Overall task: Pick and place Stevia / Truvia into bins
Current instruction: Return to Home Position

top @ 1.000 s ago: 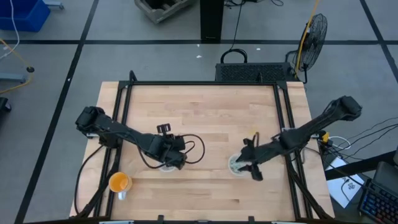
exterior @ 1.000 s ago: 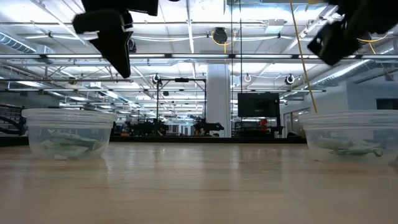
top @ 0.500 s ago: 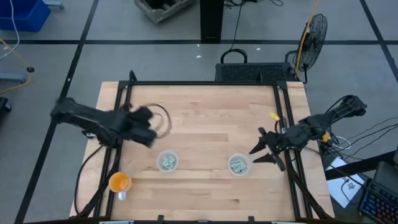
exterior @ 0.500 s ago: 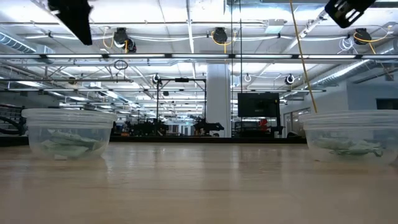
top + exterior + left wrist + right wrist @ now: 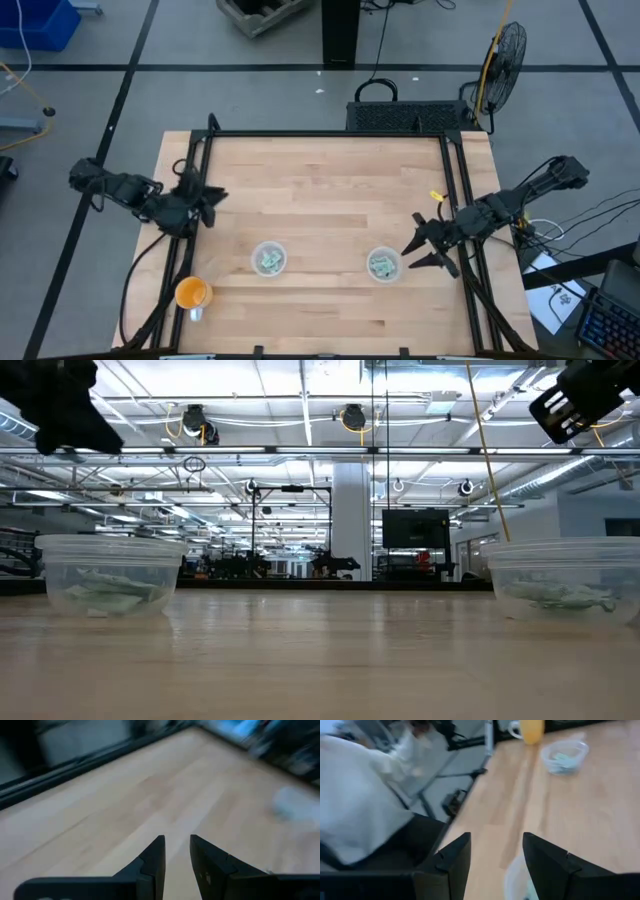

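Withdrawn to left edge of the table (image 5: 330, 180), left tool (image 5: 212, 194) narrowly parted; right tool (image 5: 415, 254) wide, empty, beside right bin (image 5: 383, 264).

The surface (image 5: 330, 190) is pale wood in jointed strips, smooth with a soft sheen, edged by a dark metal frame (image 5: 325, 134). The left bin (image 5: 268, 259) and right bin (image 5: 384, 264) are clear glossy plastic holding matt paper Stevia packets (image 5: 108, 586). The left pincer (image 5: 176, 840) and right pincer (image 5: 496, 837) look matt and dark.

Left claw (image 5: 176, 839) seemingly barely parted; right claw (image 5: 496, 837) spread.
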Available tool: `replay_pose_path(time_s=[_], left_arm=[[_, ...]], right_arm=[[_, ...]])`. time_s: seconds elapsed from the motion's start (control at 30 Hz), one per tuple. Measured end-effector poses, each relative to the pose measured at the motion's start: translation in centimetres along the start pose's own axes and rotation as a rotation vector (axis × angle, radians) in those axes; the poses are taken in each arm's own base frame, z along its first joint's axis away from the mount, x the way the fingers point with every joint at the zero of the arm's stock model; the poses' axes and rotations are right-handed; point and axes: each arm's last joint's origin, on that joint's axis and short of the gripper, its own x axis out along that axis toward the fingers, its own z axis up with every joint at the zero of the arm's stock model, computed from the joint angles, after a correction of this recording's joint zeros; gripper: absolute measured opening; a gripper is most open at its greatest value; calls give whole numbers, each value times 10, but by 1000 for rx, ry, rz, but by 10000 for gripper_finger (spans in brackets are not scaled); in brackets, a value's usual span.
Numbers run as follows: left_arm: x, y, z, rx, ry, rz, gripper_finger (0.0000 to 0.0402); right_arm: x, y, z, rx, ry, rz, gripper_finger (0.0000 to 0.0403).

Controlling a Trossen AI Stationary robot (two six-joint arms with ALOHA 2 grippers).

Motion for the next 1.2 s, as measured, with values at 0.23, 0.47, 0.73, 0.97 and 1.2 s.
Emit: replay_pose_path(time_s=[0.23,0.47,0.73,0.97,1.2], left_arm=[[21,-16,-16,-14,-247,-336,93],[19,-10,-15,41,-304,-374,93],[-33,27,14,45,-432,-393,93],[-54,42,26,62,-439,-353,93],[-39,32,18,66,-439,-384,93]], right_arm=[[-31,6,5,-121,-139,158,171],[-68,8,3,-201,-291,196,171],[-91,6,-8,-187,-387,229,171],[-85,5,-14,-244,-358,270,171],[-84,6,-12,-327,-419,290,171]])
